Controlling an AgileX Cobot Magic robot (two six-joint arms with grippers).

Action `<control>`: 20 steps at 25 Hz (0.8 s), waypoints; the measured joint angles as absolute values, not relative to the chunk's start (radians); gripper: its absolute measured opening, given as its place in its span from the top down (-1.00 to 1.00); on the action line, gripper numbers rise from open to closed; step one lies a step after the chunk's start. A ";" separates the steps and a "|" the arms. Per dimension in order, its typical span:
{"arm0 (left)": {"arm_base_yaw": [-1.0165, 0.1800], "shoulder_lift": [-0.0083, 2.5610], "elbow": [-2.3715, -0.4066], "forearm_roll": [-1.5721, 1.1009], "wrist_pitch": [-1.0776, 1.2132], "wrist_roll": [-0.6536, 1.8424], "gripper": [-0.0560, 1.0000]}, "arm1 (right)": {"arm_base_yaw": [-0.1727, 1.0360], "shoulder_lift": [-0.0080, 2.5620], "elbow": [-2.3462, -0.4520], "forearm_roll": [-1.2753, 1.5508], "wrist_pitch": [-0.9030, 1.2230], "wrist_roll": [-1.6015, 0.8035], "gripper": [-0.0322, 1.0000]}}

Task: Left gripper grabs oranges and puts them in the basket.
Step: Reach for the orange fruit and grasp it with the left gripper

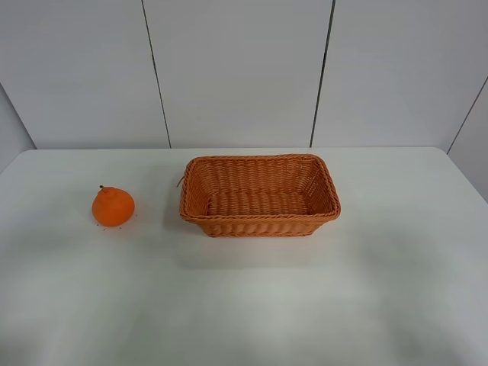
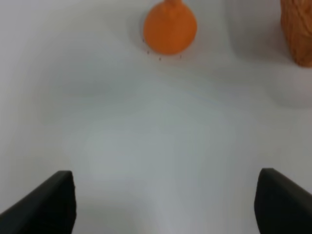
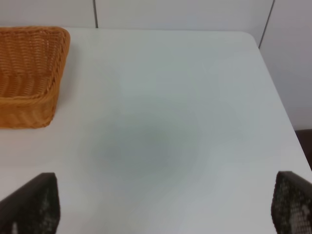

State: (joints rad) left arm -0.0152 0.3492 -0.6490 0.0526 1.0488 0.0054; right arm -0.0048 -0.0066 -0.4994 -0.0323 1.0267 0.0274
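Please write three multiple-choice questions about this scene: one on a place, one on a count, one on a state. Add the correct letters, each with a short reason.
1. Seen from the high camera, where is the orange relative to the basket?
A. Inside it.
B. On the table to its left, not touching it.
C. On the table to its right.

2. How many oranges are visible?
A. One.
B. Two.
C. Three.

3. What is the state of the left gripper?
A. Open and empty.
B. Shut on the orange.
C. Shut on the basket rim.

Answers:
1 B, bare table shows between fruit and basket.
2 A, no view shows a second fruit.
3 A, its jaws stand wide apart with only table between them.
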 joint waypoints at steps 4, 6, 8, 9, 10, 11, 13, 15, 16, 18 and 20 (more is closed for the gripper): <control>-0.015 0.612 -0.770 0.053 1.047 0.022 -0.72 | -0.005 -0.007 -0.499 -0.032 1.027 0.027 -0.41; -0.015 0.740 -0.839 0.053 1.046 0.027 -0.72 | -0.005 -0.007 -0.499 -0.032 1.027 0.027 -0.41; -0.015 0.875 -0.906 0.053 1.045 0.030 -0.72 | -0.005 -0.007 -0.499 -0.032 1.027 0.027 -0.41; -0.015 0.931 -0.944 0.053 1.045 0.030 -0.72 | -0.005 -0.007 -0.499 -0.032 1.027 0.027 -0.41; -0.015 0.998 -0.983 0.053 1.044 0.030 -0.72 | -0.005 -0.007 -0.499 -0.032 1.027 0.027 -0.41; -0.015 1.066 -1.020 0.053 1.044 0.030 -0.72 | -0.005 -0.007 -0.499 -0.032 1.027 0.027 -0.41; -0.015 1.184 -1.092 0.053 1.043 0.030 -0.72 | -0.005 -0.007 -0.499 -0.032 1.027 0.027 -0.41; -0.015 1.301 -1.163 0.053 1.043 0.030 -0.72 | -0.005 -0.007 -0.499 -0.032 1.027 0.027 -0.41; -0.015 1.347 -1.201 0.053 1.043 0.030 -0.72 | -0.005 -0.007 -0.499 -0.032 1.027 0.027 -0.41; -0.015 1.448 -1.266 0.053 1.043 0.030 -0.72 | -0.005 -0.007 -0.499 -0.032 1.027 0.027 -0.41; -0.015 1.532 -1.331 0.053 1.043 0.030 -0.72 | -0.005 -0.007 -0.499 -0.032 1.027 0.027 -0.41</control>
